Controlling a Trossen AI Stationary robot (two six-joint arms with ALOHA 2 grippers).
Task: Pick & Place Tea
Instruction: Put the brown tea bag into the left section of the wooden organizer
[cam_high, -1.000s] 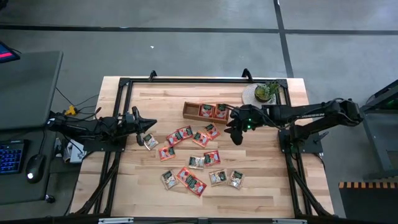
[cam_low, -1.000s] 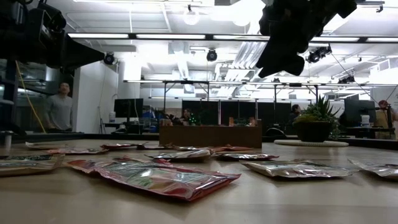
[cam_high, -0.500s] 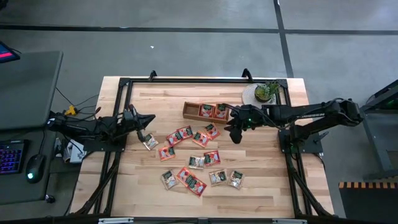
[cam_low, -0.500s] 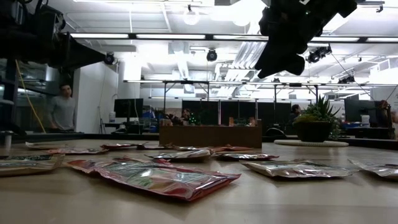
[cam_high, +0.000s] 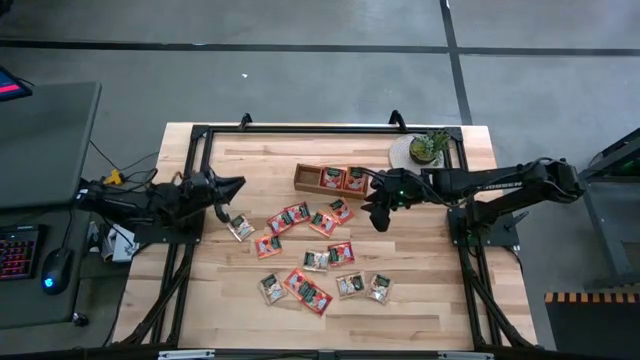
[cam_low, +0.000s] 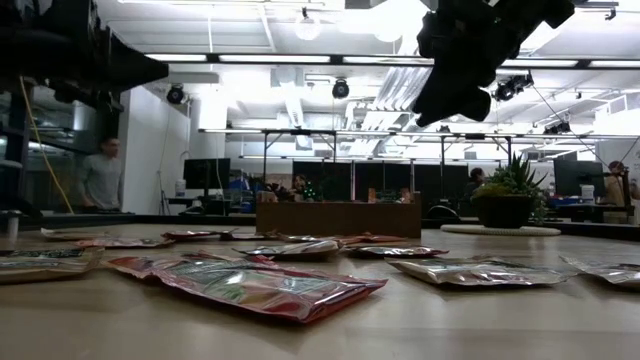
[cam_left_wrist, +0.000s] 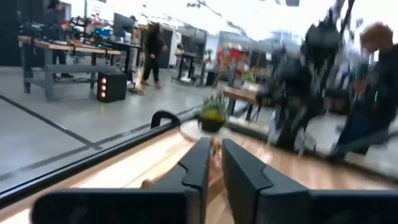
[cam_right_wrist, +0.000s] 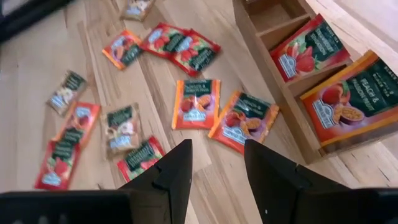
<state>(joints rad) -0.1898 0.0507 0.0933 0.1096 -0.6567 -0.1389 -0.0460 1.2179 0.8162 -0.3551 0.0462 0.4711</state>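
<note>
**Both pincers empty over the desk, two teas in the tray**

Right pincer (cam_high: 380, 217) first. It hangs just off the right end of the wooden tray (cam_high: 308, 179), clear above the desk (cam_high: 420, 300). Its fingers stand moderately apart, with nothing between them and nothing touched. Through that gap its own camera looks down on loose sachets.

Left pincer (cam_high: 238, 184) is well away from the tray, out past its left end. From its wrist camera the two fingers show only a narrow slit between them. It is just barely parted, and I see nothing gripped. One pale sachet (cam_high: 241, 228) lies on the desk near it, apart from the tips.

Now the count. There is one tray with three compartments. Two of them each hold a red-orange tea sachet (cam_high: 343, 179), and the left one is bare. The loose tea sachets (cam_high: 316, 260) are spread flat on the desk in front of the tray. I make it thirteen, most red-orange and a few pale. One potted plant (cam_high: 428, 147) sits beyond the tray's right end.
</note>
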